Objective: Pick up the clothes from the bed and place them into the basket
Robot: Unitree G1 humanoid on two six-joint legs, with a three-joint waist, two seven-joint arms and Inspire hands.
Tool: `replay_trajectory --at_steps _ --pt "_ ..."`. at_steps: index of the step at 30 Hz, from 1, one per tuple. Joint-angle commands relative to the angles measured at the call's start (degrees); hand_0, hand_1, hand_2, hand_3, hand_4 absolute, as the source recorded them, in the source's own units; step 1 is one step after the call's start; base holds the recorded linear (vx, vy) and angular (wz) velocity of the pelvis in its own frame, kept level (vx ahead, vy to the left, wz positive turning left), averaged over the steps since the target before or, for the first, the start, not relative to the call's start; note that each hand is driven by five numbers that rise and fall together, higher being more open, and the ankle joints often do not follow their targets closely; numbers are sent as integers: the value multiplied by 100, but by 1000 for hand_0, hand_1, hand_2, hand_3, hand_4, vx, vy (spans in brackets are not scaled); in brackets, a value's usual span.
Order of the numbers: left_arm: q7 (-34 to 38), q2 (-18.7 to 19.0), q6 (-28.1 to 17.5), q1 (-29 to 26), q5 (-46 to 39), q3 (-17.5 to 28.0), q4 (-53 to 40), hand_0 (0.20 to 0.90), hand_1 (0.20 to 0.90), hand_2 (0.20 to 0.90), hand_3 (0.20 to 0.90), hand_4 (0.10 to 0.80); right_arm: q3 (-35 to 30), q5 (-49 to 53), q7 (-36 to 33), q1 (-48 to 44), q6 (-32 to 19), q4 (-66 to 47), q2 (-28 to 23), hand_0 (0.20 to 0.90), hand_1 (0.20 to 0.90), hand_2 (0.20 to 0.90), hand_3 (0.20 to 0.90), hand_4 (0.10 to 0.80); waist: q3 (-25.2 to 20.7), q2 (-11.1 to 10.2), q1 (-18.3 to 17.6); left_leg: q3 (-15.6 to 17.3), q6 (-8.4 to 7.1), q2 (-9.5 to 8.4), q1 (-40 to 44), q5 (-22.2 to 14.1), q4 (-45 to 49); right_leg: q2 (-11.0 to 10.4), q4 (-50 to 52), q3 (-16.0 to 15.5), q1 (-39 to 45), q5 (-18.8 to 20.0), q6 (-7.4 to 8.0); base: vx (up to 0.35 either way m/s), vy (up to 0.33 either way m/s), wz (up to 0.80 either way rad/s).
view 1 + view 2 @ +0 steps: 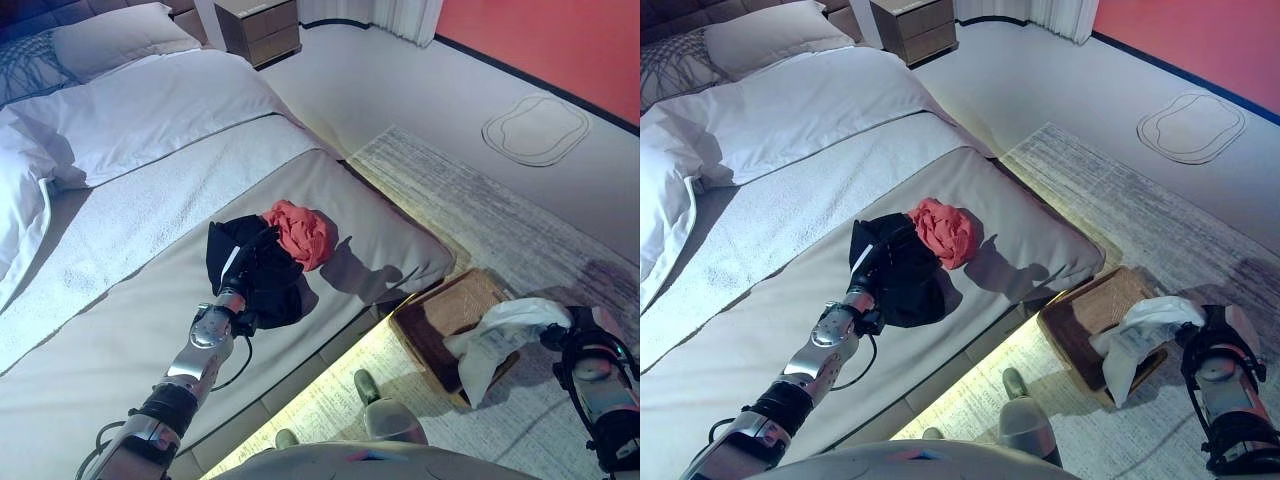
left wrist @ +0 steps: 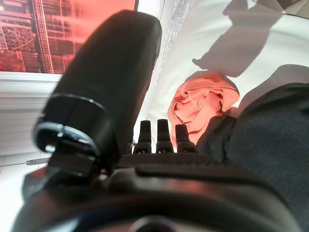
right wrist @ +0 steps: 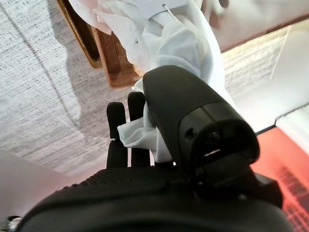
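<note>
A white garment [image 1: 497, 335] hangs over the brown woven basket [image 1: 440, 318] on the rug [image 1: 500, 220] beside the bed [image 1: 130, 250], pinched between the thumb and fingers of the right hand [image 3: 145, 145]. On the bed lie a black garment [image 1: 262, 270] and a red one [image 1: 303, 232] (touching each other). The left hand [image 1: 240, 285] hovers above the black garment, fingers straight and close together.
</note>
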Motion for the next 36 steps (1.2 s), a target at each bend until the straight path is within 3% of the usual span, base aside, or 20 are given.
replay_trajectory --at_steps 1,3,4,5,24,36 --pt "-36 169 -561 -494 82 -144 -125 900 900 900 900 800 -14 -116 -234 -867 -255 394 -394 300 300 300 200 100 -211 -109 219 -106 173 -23 -267 -647 424 66 283 -235 -267 -76 99 -4 -10 5" --pt "-57 174 -563 -526 54 -177 -110 900 900 900 900 800 65 -149 -198 -1010 -241 560 -401 300 300 300 200 100 -216 -106 259 -130 167 -19 -259 -639 409 56 263 -252 -244 -78 96 0 -14 11" --pt "-69 178 -550 -540 39 -190 -108 900 900 900 900 800 103 -159 -186 -1074 -242 641 -409 418 418 418 337 237 -225 -107 278 -142 163 -16 -261 -633 408 53 255 -264 -234 -79 94 11 -25 12" --pt "-91 176 -550 -555 28 -204 -83 900 900 900 900 800 151 -151 -194 -1155 -238 734 -414 900 900 900 900 800 -233 -109 303 -157 159 -12 -256 -627 403 51 248 -277 -219 -81 89 18 -28 8" --pt "-96 239 -567 -511 -54 -63 -112 900 900 900 900 800 356 -170 135 -1190 340 368 -309 900 900 900 900 800 -192 -156 481 -415 112 27 -268 -538 348 7 254 -409 -79 -182 35 8 -13 6" --pt "107 171 -569 -365 -25 198 -172 900 900 900 900 800 787 -199 -359 -1927 466 -1152 -413 900 900 900 900 800 -112 -253 785 -869 64 32 -308 -546 488 -46 347 -626 120 -352 -79 34 -17 13"
